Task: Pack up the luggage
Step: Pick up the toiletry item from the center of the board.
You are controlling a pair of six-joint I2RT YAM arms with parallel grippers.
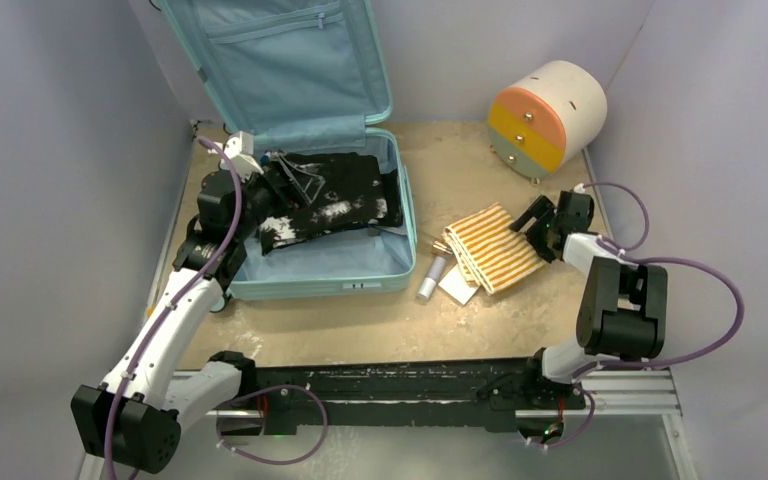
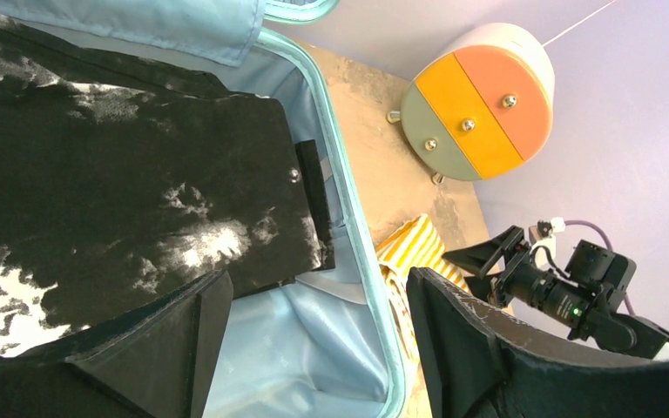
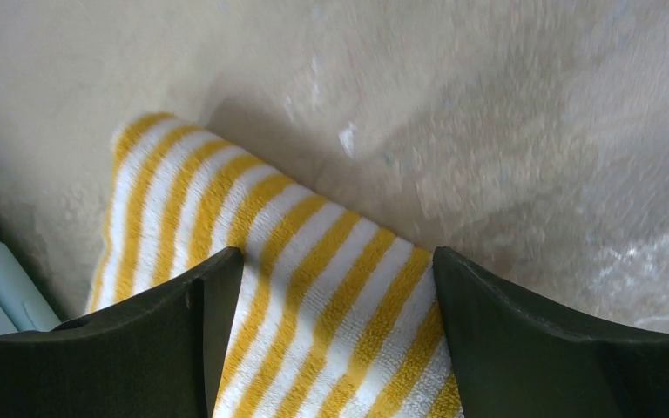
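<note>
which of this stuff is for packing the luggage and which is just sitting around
For the job: luggage, black-and-white garment inside it, yellow striped towel, and probably the silver tube and white card.
Just lying about: round drawer unit.

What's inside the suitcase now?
One black garment with white blotches, lying in the suitcase base. A black piece and a grey piece stick out from under it at its right end.

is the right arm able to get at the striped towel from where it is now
Probably yes: the right gripper hangs open right over the towel, both fingers at its right edge, with nothing in between.
</note>
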